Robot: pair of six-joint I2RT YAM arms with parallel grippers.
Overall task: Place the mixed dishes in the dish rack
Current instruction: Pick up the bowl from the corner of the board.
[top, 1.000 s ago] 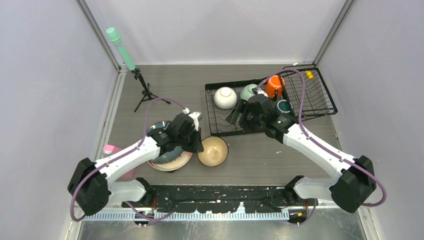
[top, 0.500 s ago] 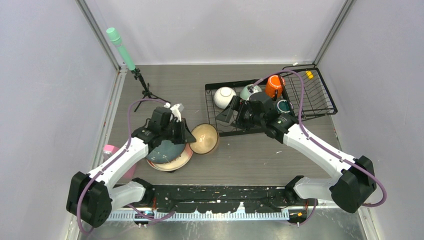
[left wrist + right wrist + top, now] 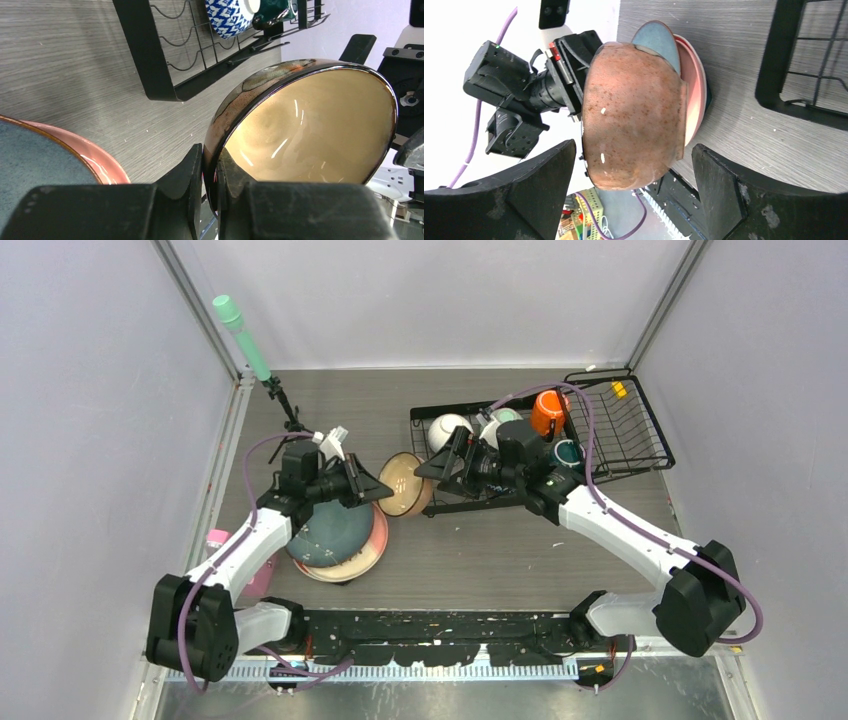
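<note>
My left gripper (image 3: 377, 488) (image 3: 210, 161) is shut on the rim of the brown bowl (image 3: 404, 483) (image 3: 310, 125), which hangs tilted on edge above the table, left of the dish rack (image 3: 620, 445). My right gripper (image 3: 440, 466) (image 3: 633, 167) is open; its fingers (image 3: 549, 170) stand either side of the bowl's speckled underside (image 3: 634, 125) without touching. The dark teal plate (image 3: 335, 530) lies on the pink plate (image 3: 372, 552). In the rack sit the white bowl (image 3: 445, 428), mint-green bowl (image 3: 503, 418), orange mug (image 3: 548, 410), dark teal mug (image 3: 567, 452) and blue-patterned bowl (image 3: 227, 15).
A mint-green cylinder on a black tripod (image 3: 262, 370) stands at the back left. A small pink cup (image 3: 217, 538) sits by the left wall beside my left arm. The rack's black frame (image 3: 145, 55) (image 3: 781, 75) lies just beyond the bowl.
My left gripper lifted the brown bowl off the table, tipped it on edge and carried it toward the rack. My right gripper opened wider and moved left around it.
</note>
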